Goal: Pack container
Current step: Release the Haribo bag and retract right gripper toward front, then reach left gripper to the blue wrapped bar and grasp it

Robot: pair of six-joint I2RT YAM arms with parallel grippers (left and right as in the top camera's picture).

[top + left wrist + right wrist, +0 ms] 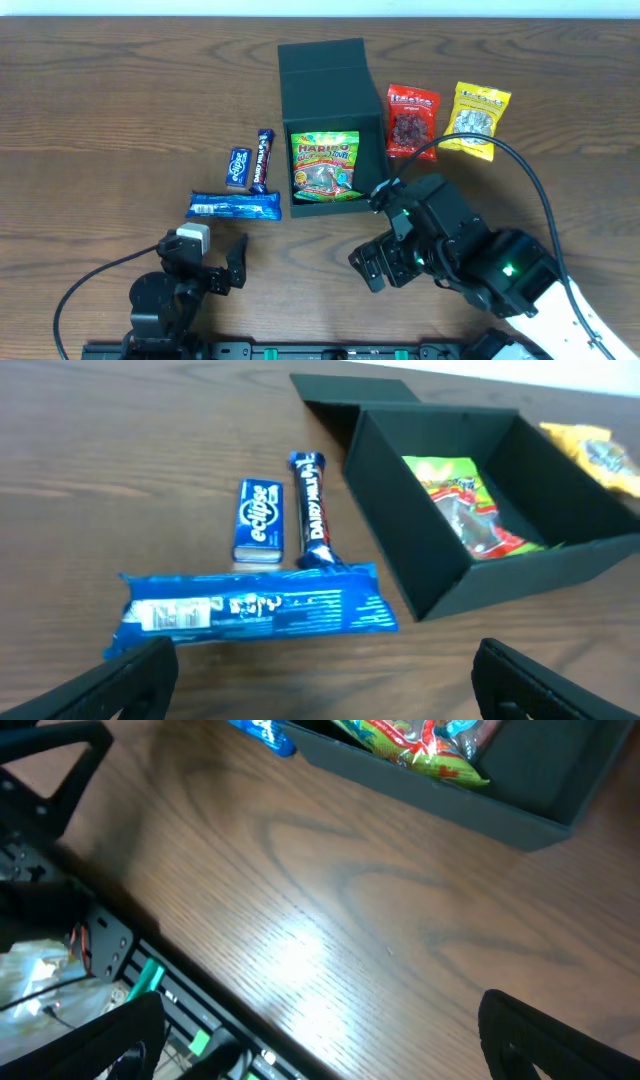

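**Item: container** [330,100]. A dark teal-green square box standing at the middle of the desk [100,90], open. Its hinged lid [320,62] is thrown back on the far side.
- Contents: one Haribo packet [325,165], lying on the floor of the box.
- Around it: on its left, the eclipse pack [238,167], the Dairy Milk bar [262,160] and the long blue packet [234,206], all close by. On its right, just beside it, the red packet [411,120], and beyond that the yellow packet [477,120].

**Handling (my judgement).**
- Light for its size, with thin walls that are stiff enough to stand but would dent under a hard pinch.
- The matte skin should give a sure hold and not slip.
- It looks like cardboard, though I cannot confirm that from these views.
- Best hold: pinch one side wall at its top rim, one finger inside and one outside.
- For closing, take the free edge of the lid, and brace the box so it does not skid.

**Left end effector** [325,685]. Spread wide and empty, touching nothing. It hangs over bare desk on the near side of the long blue packet.

**Right end effector** [325,1040]. Spread wide and empty. It hangs over bare desk, near the front of the container and clear of its wall.
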